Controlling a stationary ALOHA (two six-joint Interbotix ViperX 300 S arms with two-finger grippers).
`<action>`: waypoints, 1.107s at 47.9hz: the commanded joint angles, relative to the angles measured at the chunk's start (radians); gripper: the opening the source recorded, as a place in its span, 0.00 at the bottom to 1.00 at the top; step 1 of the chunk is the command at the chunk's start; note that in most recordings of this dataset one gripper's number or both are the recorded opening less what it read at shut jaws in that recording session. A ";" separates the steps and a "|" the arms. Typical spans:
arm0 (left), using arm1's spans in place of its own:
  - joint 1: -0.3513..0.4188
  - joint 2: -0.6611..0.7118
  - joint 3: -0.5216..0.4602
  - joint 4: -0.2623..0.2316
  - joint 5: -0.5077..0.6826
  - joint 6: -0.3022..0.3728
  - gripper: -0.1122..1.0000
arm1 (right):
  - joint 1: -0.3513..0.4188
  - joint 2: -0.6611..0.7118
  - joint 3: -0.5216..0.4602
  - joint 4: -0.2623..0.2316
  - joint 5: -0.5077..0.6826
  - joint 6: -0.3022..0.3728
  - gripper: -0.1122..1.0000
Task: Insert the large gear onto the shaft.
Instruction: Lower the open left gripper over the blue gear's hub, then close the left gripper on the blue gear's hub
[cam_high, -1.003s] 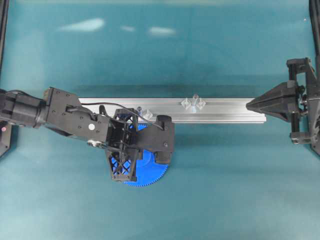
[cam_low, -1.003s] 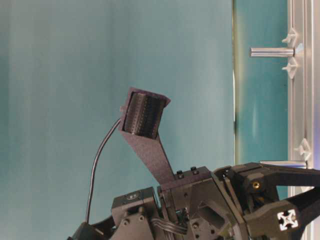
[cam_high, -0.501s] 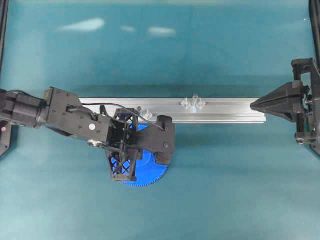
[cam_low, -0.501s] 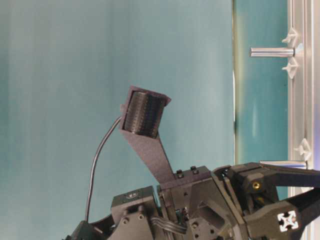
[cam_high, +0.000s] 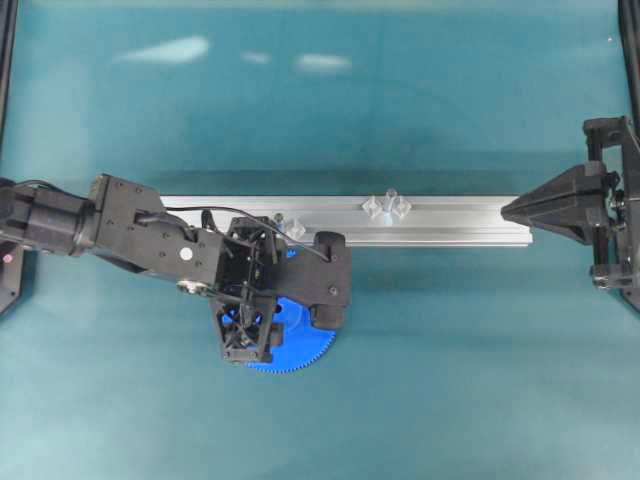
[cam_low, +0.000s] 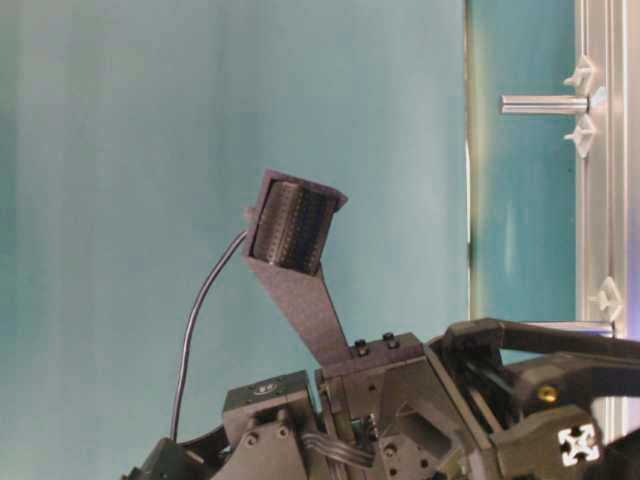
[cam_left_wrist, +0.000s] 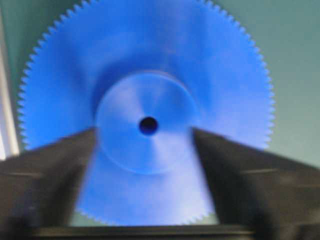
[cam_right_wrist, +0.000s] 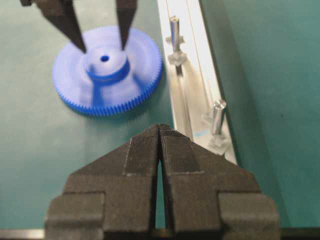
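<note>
The large gear (cam_high: 300, 350) lies flat on the teal mat just in front of the rail, mostly hidden under my left gripper (cam_high: 262, 322). In the left wrist view the two fingers (cam_left_wrist: 60, 165) are on both sides of the raised hub of the gear (cam_left_wrist: 150, 60). The right wrist view shows the same open fingers at the gear (cam_right_wrist: 107, 80). The shaft (cam_high: 278, 218), a thin metal pin, stands on the rail right behind the gear; it also shows in the right wrist view (cam_right_wrist: 174, 32). My right gripper (cam_high: 505, 210) is shut and empty at the rail's right end (cam_right_wrist: 159, 127).
A long aluminium rail (cam_high: 450, 225) runs across the mat. A similar metal pin (cam_high: 390, 200) with diamond mounts stands on it further right, near my right gripper (cam_right_wrist: 217, 117). Black frame posts stand at the side edges.
My left gripper's fingers have opened around the gear's hub. My right gripper drew back slightly to the right, then stayed still.
</note>
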 joint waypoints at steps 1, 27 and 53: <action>-0.005 -0.014 -0.023 0.003 -0.026 0.002 0.89 | -0.002 0.005 -0.009 0.002 -0.005 0.015 0.14; -0.006 0.018 -0.035 0.002 0.003 -0.012 0.95 | -0.002 -0.014 -0.003 0.002 0.008 0.028 0.14; -0.012 0.048 -0.046 0.002 0.002 -0.012 0.95 | -0.003 -0.032 0.000 0.002 0.026 0.028 0.14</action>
